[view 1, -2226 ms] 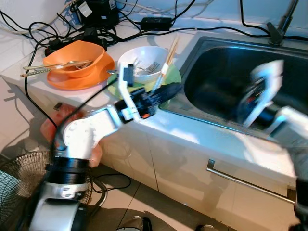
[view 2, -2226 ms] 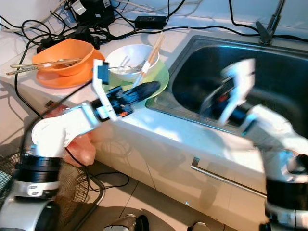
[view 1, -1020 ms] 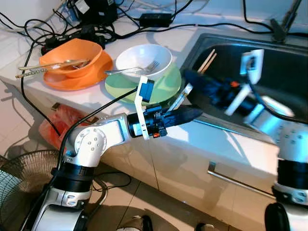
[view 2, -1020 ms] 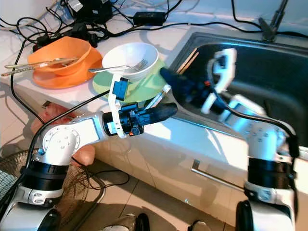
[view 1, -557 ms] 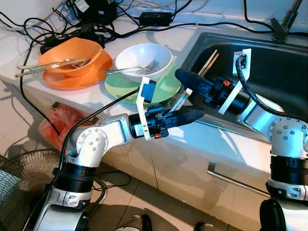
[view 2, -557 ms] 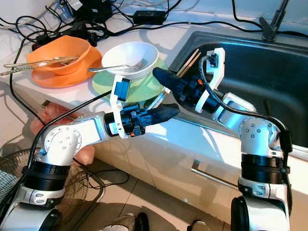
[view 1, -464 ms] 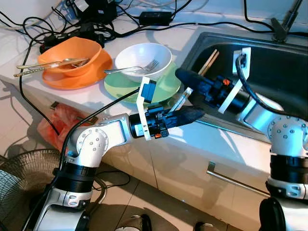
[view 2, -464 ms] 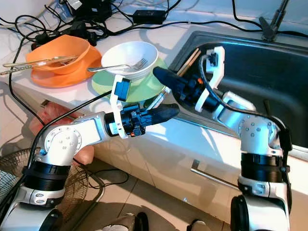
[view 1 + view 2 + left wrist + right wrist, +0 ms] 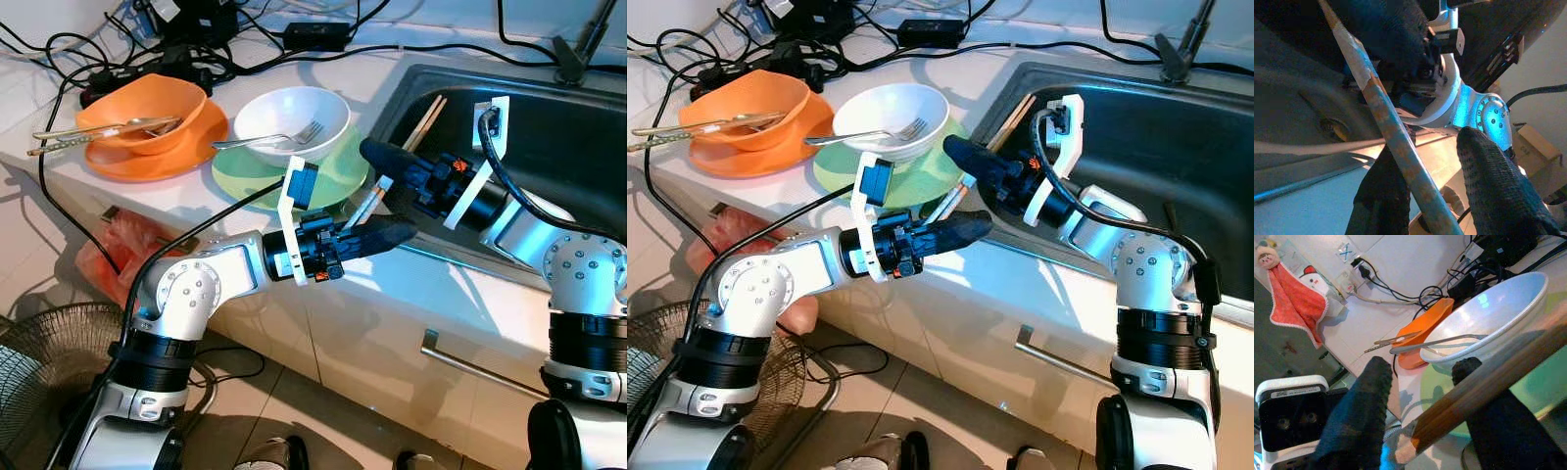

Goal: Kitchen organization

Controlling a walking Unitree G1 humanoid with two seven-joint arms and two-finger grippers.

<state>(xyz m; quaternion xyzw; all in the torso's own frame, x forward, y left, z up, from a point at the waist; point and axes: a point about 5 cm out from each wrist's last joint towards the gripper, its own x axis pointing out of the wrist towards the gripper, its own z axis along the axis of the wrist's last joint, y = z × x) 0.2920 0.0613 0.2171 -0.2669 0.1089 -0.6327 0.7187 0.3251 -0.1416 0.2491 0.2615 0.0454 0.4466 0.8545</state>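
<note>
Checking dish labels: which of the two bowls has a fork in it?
The white bowl, standing on the green plate beside the sink. The orange bowl holds other utensils, on an orange plate.

Silver arms, black-fingered left tool (white camera brackets).

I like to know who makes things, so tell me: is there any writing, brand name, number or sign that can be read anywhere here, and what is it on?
No text can be read.
A white label on the black block seen in the right wrist view carries a line of print, too small and blurred to read.
The wall outlet bears a blue mark, not legible as a letter.
The bowls, plates and chopsticks show no lettering.
</note>
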